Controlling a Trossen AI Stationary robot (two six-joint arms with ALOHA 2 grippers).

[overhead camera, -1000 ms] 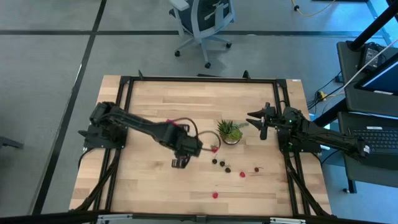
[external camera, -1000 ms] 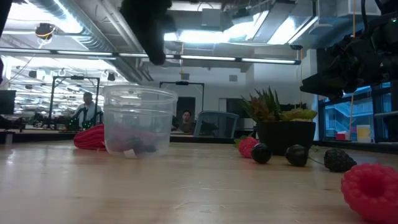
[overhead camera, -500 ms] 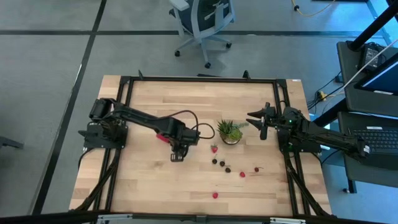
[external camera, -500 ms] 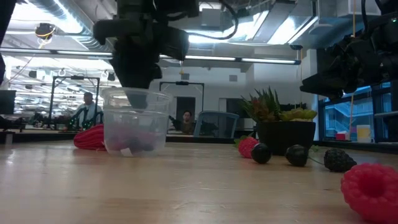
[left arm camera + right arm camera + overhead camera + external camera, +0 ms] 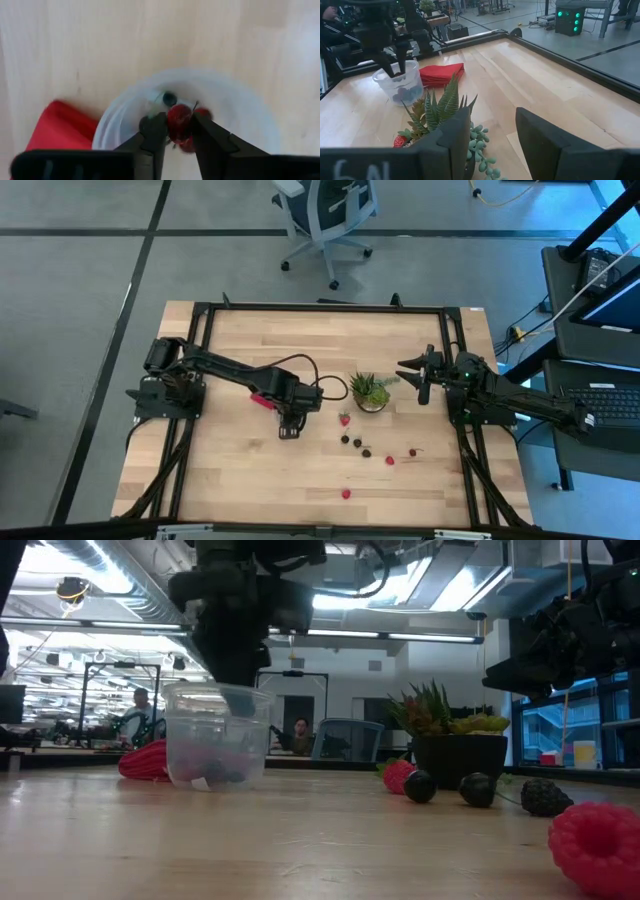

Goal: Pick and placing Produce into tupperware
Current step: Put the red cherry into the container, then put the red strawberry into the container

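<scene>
My left gripper [image 5: 179, 131] hangs over the mouth of the clear round tupperware [image 5: 217, 735], shut on a small red fruit [image 5: 179, 120]. In the low view its fingertips [image 5: 240, 700] dip just inside the rim. A dark berry [image 5: 170, 96] lies on the cup's bottom. In the high view the left gripper [image 5: 289, 425] covers the cup. Loose produce rests on the table: a red one [image 5: 344, 419], dark ones [image 5: 356, 443] and further red ones [image 5: 390, 460]. My right gripper [image 5: 412, 375] waits open beside the potted plant [image 5: 372, 390]. My left gripper pinches the small red fruit [image 5: 179, 114] between its two fingers [image 5: 155, 131], coming from above and pointing down. The fruit is lifted clear, held over the open cup above the fruit lying in it.
A flat red block [image 5: 260, 398] lies against the cup's left side. The spiky plant [image 5: 450, 740] stands right of the cup, with berries [image 5: 477, 789] in front of it and a raspberry [image 5: 595, 845] near the low camera. A black frame [image 5: 320, 308] edges the table.
My left gripper has come down from high above and moved a little toward the table's far-left, over the tupperware. Its fingertips now sit in the cup's mouth. The right arm and the loose produce have stayed put.
</scene>
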